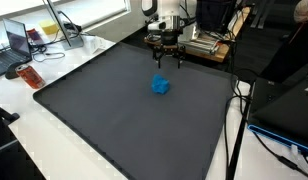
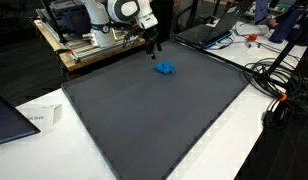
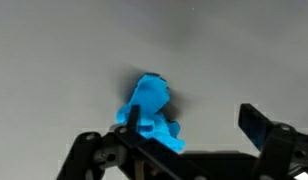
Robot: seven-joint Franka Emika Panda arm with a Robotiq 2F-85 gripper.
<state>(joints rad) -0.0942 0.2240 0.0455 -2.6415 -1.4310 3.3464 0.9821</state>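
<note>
In an exterior view, the gripper [image 1: 168, 62] hangs over the far part of a dark mat [image 1: 114, 120] that covers most of a white table [image 1: 34, 125]. Its jaws are spread, with nothing between them. The small blue object [image 1: 160, 86] lies on the mat just on the near side of the gripper, apart from it and near the mat's far edge. A laptop [image 1: 18, 42] stands at the far left, and a small reddish thing [image 1: 31, 77] lies just off the mat's left edge.

In an exterior view from another side, the gripper [image 2: 156, 54] points down above the mat [image 2: 164, 120], and the blue object [image 2: 166, 69] lies just beside and below it, untouched. Cables [image 2: 284, 85] trail along the table on the right, and a white card [image 2: 36, 117] lies on the left.

In the wrist view the blue object [image 3: 149, 108] lies on the grey mat [image 3: 54, 50], slightly left of the middle. The gripper [image 3: 168, 132] enters from the bottom edge with its fingers [image 3: 256, 123] wide apart, gripping nothing.
</note>
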